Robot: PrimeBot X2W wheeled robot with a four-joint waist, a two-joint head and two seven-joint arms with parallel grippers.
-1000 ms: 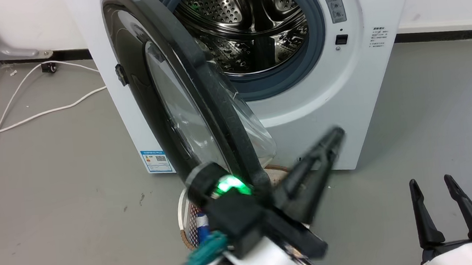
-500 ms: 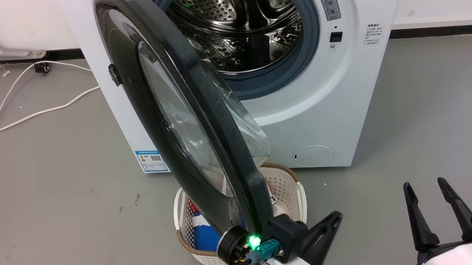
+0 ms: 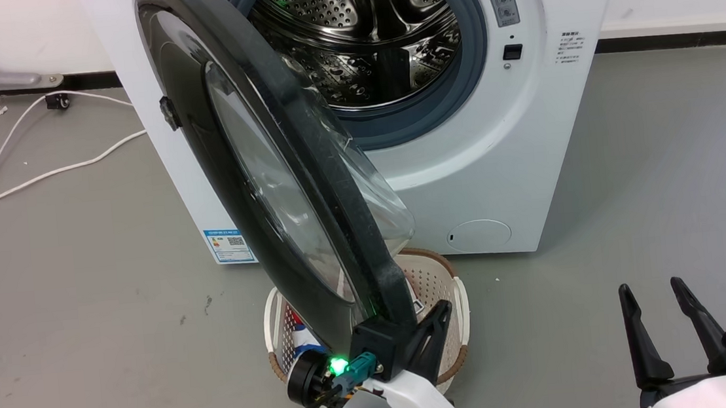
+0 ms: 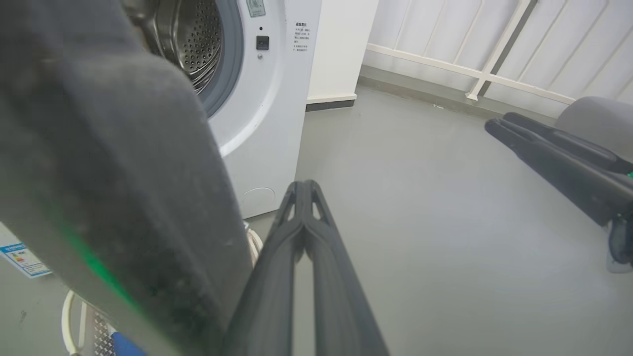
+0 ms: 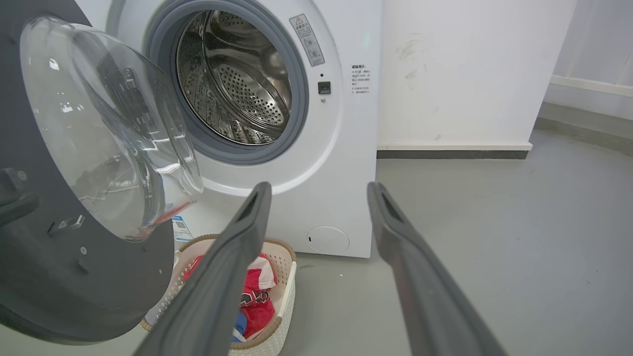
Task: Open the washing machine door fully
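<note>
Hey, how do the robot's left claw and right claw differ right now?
The left claw is shut, its fingers pressed together; the right claw is open, its fingers spread wide. The left claw sits close beside the lower rim of the door; the right claw is off to the side, well apart from the door. Both have long dark fingers and hold nothing.

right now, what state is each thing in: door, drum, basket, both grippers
washing machine door: open, swung well out, held by neither gripper
drum: uncovered, no laundry visible inside
laundry basket: on the floor under the door, clothes inside
left gripper: shut, nothing between its fingers, beside the door's lower edge
right gripper: open, empty, apart from the door
</note>
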